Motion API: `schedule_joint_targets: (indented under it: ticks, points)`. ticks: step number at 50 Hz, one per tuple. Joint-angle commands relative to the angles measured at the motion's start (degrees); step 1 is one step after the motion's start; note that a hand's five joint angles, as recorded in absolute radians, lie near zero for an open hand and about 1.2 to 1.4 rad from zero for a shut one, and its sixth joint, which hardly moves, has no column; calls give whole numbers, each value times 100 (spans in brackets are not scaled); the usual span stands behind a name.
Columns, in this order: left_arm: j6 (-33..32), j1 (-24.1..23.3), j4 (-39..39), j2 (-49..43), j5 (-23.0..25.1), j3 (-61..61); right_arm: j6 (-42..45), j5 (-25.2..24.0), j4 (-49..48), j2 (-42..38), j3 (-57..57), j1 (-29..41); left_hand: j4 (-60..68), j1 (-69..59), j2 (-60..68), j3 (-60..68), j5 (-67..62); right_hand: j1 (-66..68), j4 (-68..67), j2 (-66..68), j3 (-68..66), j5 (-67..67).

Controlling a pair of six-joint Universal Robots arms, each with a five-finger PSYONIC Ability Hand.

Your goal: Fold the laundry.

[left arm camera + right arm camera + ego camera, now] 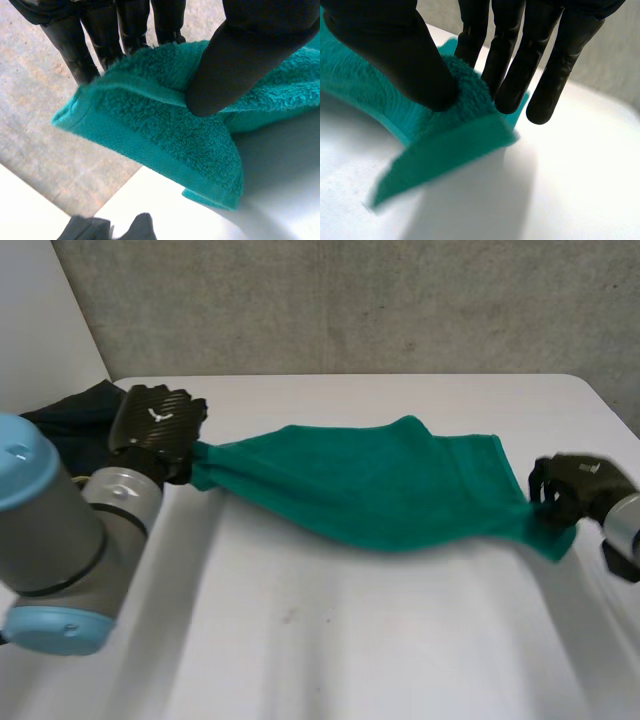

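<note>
green towel (pixel 380 485) stretched between left hand (pixel 158 425) and right hand (pixel 575 485), each pinching an end

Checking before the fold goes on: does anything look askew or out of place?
Nothing is spilled or damaged. The towel is strung between the left hand and right hand, each pinching an end, bunched rather than flat. A dark cloth lies crumpled beside the left hand.

Head camera overlooks table (pixel 350 640); wrist cameras close, sharing towel (pixel 370 485).
</note>
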State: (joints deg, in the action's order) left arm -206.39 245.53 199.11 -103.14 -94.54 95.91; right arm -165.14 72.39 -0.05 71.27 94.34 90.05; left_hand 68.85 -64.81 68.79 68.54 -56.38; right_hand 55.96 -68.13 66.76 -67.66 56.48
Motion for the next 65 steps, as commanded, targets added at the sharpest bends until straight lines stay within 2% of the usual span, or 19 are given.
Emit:
schedule_joint_targets:
  ticks: [1,2,7,10,14,22,25,31,38,42,45,49,53,57,65]
  points:
    - [-242,197,-1688,1058,41,260,2616,-137,2262,1179,-627,-5,1115,-1519,1121,1146,-1362,2404,-1187,1324,-1234,1352]
    - [-322,215,-1857,1138,50,305,3228,-68,2778,1240,-662,-13,1115,-1519,1121,1146,-1362,2404,-1187,1324,-1234,1352]
    - [-1200,329,-2789,1499,85,753,4481,170,3705,1320,-584,-92,1115,-1519,1121,1146,-1362,2404,-1187,1324,-1234,1352]
    - [-1596,224,-3027,1569,102,1043,4755,407,3864,1276,-461,-119,1115,-1519,1121,1146,-1362,2404,-1187,1324,-1234,1352]
    - [-1545,83,-2923,1394,225,1132,4737,504,3733,1031,-285,-49,1115,-1519,1121,1146,-1362,2404,-1187,1324,-1234,1352]
    - [-1474,83,-2115,-142,103,588,4430,864,3065,28,-460,329,1115,-1519,1121,1146,-1362,2404,-1187,1324,-1234,1352]
    - [-1456,109,-1938,-372,41,376,4324,1145,2854,-191,-732,505,1115,-1519,1121,1146,-1362,2404,-1187,1324,-1234,1352]
    - [-1465,127,-990,-891,6,-239,4149,1436,2116,-631,-1365,839,1115,-1519,1121,1146,-1362,2404,-1187,1324,-1234,1352]
    - [-1527,109,196,-1427,-91,-1695,3376,1550,1220,-1053,-3147,1164,1115,-1519,1121,1146,-1362,2404,-1187,1324,-1234,1352]
    - [-1474,144,1031,-1402,-82,-2559,2797,1664,238,-1054,-4447,1340,1115,-1519,1121,1146,-1362,2404,-1187,1324,-1234,1352]
    - [-1465,162,1917,-1384,-143,-3120,2497,1691,-579,-1001,-4984,1349,1115,-1519,1121,1146,-1362,2404,-1187,1324,-1234,1352]
    - [-1421,197,2412,-1384,-144,-3500,2390,1700,-1075,-922,-5267,1349,1115,-1519,1121,1146,-1362,2404,-1187,1324,-1234,1352]
    - [-1115,206,2404,-1366,-152,-3474,2408,1708,-761,-1018,-5373,1349,1115,-1519,1121,1146,-1362,2404,-1187,1324,-1234,1352]
    - [-667,250,2220,-1366,-117,-2896,2399,1682,-172,-1255,-5330,1366,1115,-1519,1121,1146,-1362,2404,-1187,1324,-1234,1352]
    - [-595,285,2044,-1786,-100,-1981,2408,1559,453,-1914,-5189,1402,1115,-1519,1121,1146,-1362,2404,-1187,1324,-1234,1352]
